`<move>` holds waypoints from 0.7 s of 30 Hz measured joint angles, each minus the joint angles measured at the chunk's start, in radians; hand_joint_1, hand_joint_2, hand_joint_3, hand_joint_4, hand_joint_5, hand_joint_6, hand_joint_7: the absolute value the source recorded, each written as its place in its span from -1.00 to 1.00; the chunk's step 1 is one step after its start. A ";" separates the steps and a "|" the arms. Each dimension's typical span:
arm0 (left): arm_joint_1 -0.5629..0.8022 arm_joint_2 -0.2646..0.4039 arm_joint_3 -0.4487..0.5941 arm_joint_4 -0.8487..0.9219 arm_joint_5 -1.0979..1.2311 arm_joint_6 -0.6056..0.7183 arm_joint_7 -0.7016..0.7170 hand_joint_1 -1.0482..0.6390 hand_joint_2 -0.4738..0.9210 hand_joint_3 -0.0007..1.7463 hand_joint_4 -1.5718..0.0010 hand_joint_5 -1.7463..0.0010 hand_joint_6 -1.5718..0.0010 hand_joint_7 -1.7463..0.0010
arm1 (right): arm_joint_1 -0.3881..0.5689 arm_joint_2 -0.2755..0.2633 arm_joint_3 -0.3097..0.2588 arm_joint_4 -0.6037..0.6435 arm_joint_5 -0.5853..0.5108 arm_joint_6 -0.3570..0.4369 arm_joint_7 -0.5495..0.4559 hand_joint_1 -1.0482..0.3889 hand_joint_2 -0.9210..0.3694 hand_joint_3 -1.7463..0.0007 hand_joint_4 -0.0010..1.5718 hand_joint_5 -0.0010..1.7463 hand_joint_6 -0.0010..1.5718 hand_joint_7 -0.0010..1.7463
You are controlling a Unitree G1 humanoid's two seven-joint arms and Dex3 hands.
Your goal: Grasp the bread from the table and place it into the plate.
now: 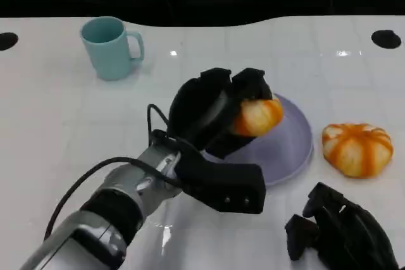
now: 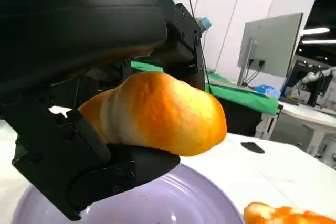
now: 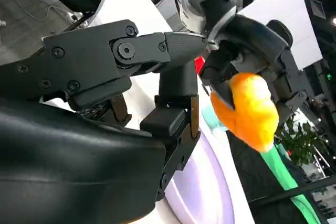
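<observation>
White table [image 1: 57, 131] carries everything; the landmark is the lavender plate [image 1: 288, 150], which sits flat on it.

Left arm [image 1: 120, 213] comes in from the near left of the plate, silver forearm with a black cable looped along it. Left hand [image 1: 212, 109] is over the plate's left part, fingers wrapped around a bread roll [image 1: 257, 116]. Roll is orange-brown with paler bands. The left wrist view shows the bread roll [image 2: 157, 115] clamped between black fingers [image 2: 79, 156] above the plate's purple surface [image 2: 189, 198], with a visible gap under it, so it's held clear of the plate, not resting in it. Right wrist view agrees: the roll [image 3: 251, 109] is in the left hand [image 3: 247, 40] over the plate [image 3: 202, 187].

Right hand [image 1: 345, 232] is near the plate's front right, low at the table edge, holding nothing. Fingers look loosely curled; can't tell whether it counts as open or closed.

Second bread [image 1: 357, 148], round with orange and white segments, lies on the table just right of the plate, apart from its rim.

Teal mug [image 1: 109, 47] stands upright well to the far left of the plate, handle pointing toward the plate side.

Two black round spots, one [image 1: 386, 38] far right of the plate, one [image 1: 6, 41] far left at the table's edge.
</observation>
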 measured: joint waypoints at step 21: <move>-0.071 0.050 -0.132 -0.136 0.063 0.317 -0.565 -1.00 1.00 -0.14 1.00 0.61 0.77 0.99 | 0.009 0.002 0.002 -0.013 0.001 0.000 0.002 -0.32 -1.00 0.72 -0.02 0.94 -0.13 0.64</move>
